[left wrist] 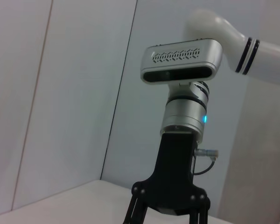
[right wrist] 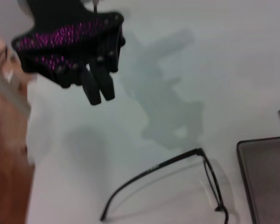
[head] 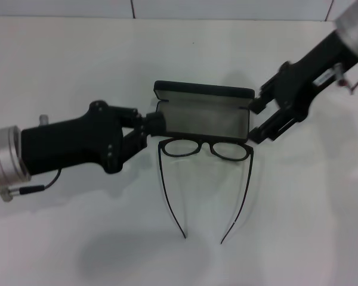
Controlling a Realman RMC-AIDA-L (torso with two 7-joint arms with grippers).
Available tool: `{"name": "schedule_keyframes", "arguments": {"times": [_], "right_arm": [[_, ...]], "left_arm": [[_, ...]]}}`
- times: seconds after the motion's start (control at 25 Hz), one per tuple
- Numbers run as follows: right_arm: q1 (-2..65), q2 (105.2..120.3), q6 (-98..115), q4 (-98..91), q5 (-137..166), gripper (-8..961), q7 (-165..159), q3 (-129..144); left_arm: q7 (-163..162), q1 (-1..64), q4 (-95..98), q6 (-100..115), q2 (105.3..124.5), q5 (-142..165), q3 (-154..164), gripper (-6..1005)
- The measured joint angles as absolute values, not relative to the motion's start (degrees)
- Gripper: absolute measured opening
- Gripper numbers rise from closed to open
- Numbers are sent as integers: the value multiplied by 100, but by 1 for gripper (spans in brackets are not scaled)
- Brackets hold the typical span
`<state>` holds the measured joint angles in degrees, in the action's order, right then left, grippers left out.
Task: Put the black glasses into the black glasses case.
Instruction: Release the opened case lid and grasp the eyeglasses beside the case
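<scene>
- white tabletop (head: pixel 59 65) runs under everything, with a pale wall behind it; the black glasses case (head: pixel 204 113) lies open near the middle, grey lining up, lid edge toward the far side.
- the black glasses (head: pixel 206 149) sit on the table just in front of the case, front frame touching or almost touching its near edge, temples unfolded and pointing toward me.
- risk, as i judge it: with the temples spread, the glasses will not fit the case; pushing them in like this could catch a temple on the rim or slide the case away.
- a second risk: the frame is thin and flat on the table, so a pinch may slip off it or skid it.
- my left gripper (head: pixel 157 122) reaches in low from the left to the case's left end; fingers look drawn together, holding nothing i can make out.
- my right gripper (head: pixel 256 122) comes down from the far right to the case's right end, fingers apart, still well above the table, nothing clamped that i can see.
</scene>
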<state>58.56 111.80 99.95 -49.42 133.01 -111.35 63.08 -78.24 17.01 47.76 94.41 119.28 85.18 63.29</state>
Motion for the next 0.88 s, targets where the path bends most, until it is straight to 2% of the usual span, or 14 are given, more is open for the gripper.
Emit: {"name": "schedule_keyframes", "arguments": {"times": [0.2, 0.32, 0.88], "right_arm": [[6141, 11489, 9432, -4859, 13598, 697, -11097, 7037], [6306, 11587, 9138, -4753, 13766, 691, -11151, 7463], [6603, 11619, 8142, -4219, 13322, 684, -10982, 8219]], "left_arm": [[-7556, 1517, 4580, 9453, 11926, 8518, 6326, 50], [-7535, 1417, 4569, 9456, 11919, 8518, 6324, 50], [-7083, 1377, 4149, 9419, 11917, 8541, 6320, 49]]}}
